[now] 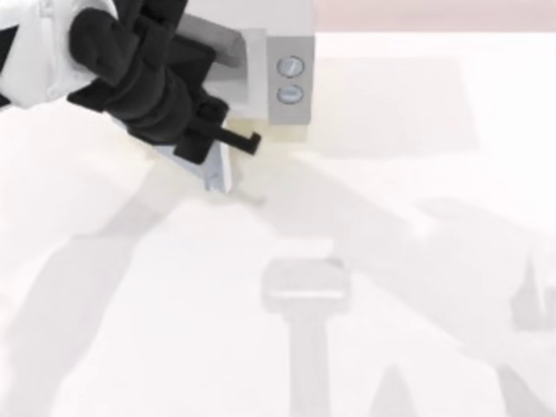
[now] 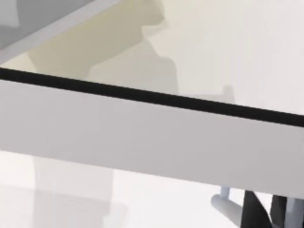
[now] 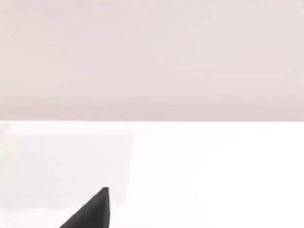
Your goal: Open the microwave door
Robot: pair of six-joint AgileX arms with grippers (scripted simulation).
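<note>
Black and bulky, the left arm fills the upper left of the top view, and its left gripper (image 1: 228, 155) sits just below the microwave (image 1: 261, 43), at the free edge of the microwave door (image 1: 219, 169), which is swung out toward the lower left. The two knobs (image 1: 290, 79) stay on the fixed panel at upper centre. The door seems already well open, so I judge the step is to carry it further: the pull should follow the door's arc around its hinge, not a straight line, or the handle may slip out.

From the left wrist, the door's edge crosses the whole frame as a grey band with a dark strip. The handle (image 2: 227, 209) shows at the lower right beside dark fingers (image 2: 254, 213); I cannot tell if they are clamped on it.

From the right wrist, only a dark fingertip (image 3: 92, 211) shows at the bottom (this arm is parked out of the top view).
</note>
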